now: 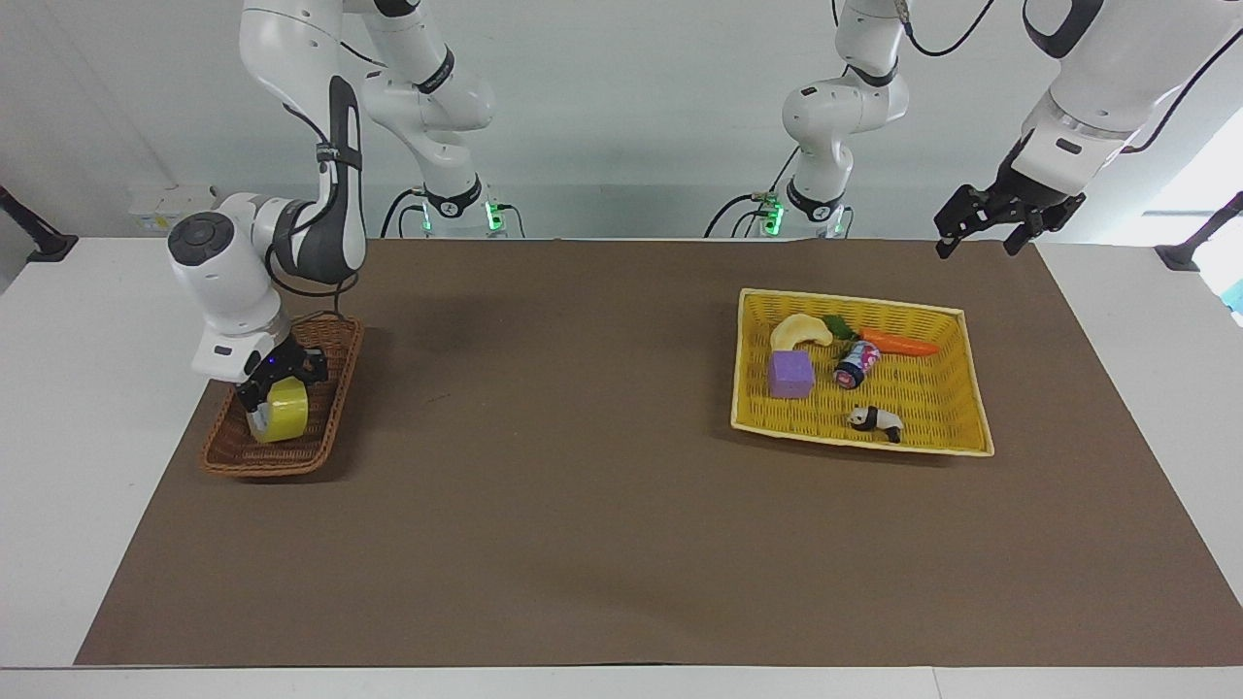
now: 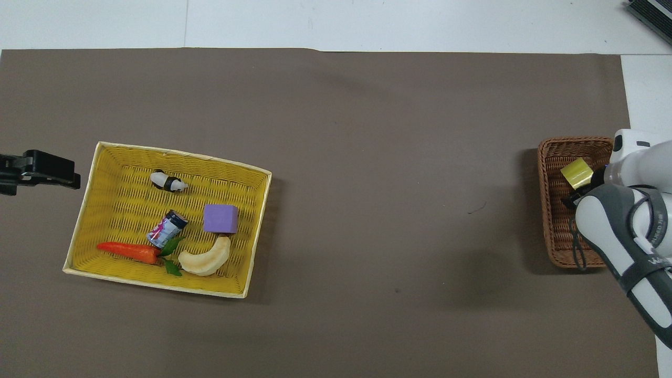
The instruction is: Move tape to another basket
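Translucent yellow tape (image 1: 282, 409) in brown wicker basket (image 1: 243, 456). Yellow woven tray (image 1: 957, 388): purple block (image 1: 789, 374), orange carrot (image 1: 898, 343), pale banana (image 1: 799, 331), black-and-white panda (image 1: 874, 420). Brown mat (image 1: 583, 485) over white bench (image 1: 68, 437).

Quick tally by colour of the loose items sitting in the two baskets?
Yellow: 2, the tape in the brown basket, the banana in the yellow tray
Purple: 1, the block
Orange: 1, the carrot
Black and white: 1, the panda
Dark, multicoloured: 1, the can
Total: 6
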`<control>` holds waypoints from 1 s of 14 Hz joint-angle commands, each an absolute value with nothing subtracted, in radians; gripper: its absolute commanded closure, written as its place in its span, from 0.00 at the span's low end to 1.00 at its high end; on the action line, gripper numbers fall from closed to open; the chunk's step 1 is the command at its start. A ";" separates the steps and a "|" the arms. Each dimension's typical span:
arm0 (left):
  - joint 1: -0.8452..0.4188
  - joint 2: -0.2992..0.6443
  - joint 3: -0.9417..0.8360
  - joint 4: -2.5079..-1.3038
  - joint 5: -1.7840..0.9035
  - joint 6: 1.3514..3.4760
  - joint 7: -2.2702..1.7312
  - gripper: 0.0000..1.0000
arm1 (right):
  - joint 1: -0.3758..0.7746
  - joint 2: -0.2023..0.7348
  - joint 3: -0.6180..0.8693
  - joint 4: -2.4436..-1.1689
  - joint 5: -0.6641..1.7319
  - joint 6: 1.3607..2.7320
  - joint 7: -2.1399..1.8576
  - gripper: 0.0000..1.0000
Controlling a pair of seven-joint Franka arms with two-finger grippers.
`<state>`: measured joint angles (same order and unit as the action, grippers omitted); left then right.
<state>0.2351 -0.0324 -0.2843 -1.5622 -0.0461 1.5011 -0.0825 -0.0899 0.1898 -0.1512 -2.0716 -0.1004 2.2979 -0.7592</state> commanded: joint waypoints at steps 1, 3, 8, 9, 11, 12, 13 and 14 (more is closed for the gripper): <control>0.241 -0.032 -0.282 -1.549 -0.028 1.508 -0.054 0.00 | -0.118 0.150 -0.140 -2.111 -0.104 2.306 -0.762 0.00; 0.212 -0.034 -0.262 -1.546 -0.023 1.494 -0.029 0.00 | -0.118 0.152 -0.138 -2.103 -0.085 2.298 -0.749 0.00; -0.036 -0.014 -0.020 -1.481 -0.015 1.421 0.002 0.00 | -0.077 0.133 -0.130 -2.051 -0.058 2.220 -0.523 0.00; -0.060 -0.003 -0.005 -1.462 -0.015 1.399 0.008 0.00 | -0.060 0.132 -0.129 -2.025 -0.057 2.189 -0.512 0.00; -0.066 -0.003 0.009 -1.447 -0.015 1.381 0.011 0.00 | -0.048 0.112 -0.127 -1.987 -0.055 2.158 -0.485 0.00; -0.055 -0.011 0.015 -1.447 -0.015 1.373 0.027 0.00 | -0.045 0.110 -0.112 -1.965 -0.055 2.161 -0.457 0.00; -0.054 -0.018 0.015 -1.450 -0.015 1.374 0.047 0.00 | -0.038 0.113 -0.089 -1.938 -0.051 2.163 -0.424 0.00; -0.048 -0.024 0.020 -1.456 -0.018 1.382 0.054 0.00 | -0.029 0.117 -0.078 -1.912 -0.051 2.163 -0.369 0.00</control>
<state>-0.0389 -0.0260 -0.0005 -1.4778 -0.0407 1.4064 0.0224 -0.0389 0.1122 -0.1032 -1.9605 -0.0691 2.1853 -0.4437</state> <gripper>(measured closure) 0.000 0.000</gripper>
